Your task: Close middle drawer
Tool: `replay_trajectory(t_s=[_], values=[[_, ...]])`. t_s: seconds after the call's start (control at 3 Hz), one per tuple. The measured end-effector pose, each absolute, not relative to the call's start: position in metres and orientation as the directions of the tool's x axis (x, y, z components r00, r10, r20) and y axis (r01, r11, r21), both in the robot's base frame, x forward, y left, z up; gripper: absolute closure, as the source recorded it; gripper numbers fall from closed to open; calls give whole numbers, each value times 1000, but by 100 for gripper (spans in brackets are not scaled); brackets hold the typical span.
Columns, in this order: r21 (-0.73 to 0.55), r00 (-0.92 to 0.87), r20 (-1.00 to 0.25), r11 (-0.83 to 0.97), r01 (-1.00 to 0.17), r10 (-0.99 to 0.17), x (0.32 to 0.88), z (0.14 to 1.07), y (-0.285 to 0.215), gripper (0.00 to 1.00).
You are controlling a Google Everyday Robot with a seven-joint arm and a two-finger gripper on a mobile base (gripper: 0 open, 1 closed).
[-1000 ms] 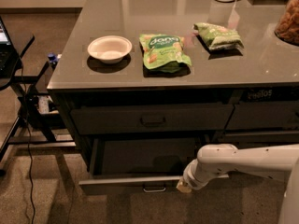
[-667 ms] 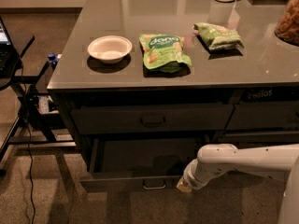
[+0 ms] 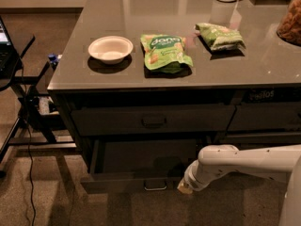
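One drawer stands pulled partway out: the middle drawer, directly beneath the shut top drawer. Its small metal handle sits at the centre of the front panel. Just right of that handle, my gripper rests against the panel's right end. I cannot tell how far open it is.

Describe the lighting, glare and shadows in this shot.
Camera view: dim, warm light overall. Camera view: the countertop shows pale glare toward its far edge. Camera view: the bowl and green snack bag cast dark shadows toward the near edge. Camera view: the middle drawer has its open cavity in deep shadow, while the gripper, at the drawer front's right end, stands out pale.
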State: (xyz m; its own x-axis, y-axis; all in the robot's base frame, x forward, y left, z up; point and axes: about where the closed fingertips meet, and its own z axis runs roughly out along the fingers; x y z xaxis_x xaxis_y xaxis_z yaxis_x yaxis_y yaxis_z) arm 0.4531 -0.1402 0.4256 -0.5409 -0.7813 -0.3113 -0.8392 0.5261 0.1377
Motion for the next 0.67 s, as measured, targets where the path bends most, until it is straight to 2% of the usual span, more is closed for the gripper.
replay_trajectory(t_s=[0.33, 0.67], values=[[138, -541, -311, 526, -839, -781, 453, 426, -140, 17], [138, -541, -311, 526, -839, -781, 453, 426, -140, 0]])
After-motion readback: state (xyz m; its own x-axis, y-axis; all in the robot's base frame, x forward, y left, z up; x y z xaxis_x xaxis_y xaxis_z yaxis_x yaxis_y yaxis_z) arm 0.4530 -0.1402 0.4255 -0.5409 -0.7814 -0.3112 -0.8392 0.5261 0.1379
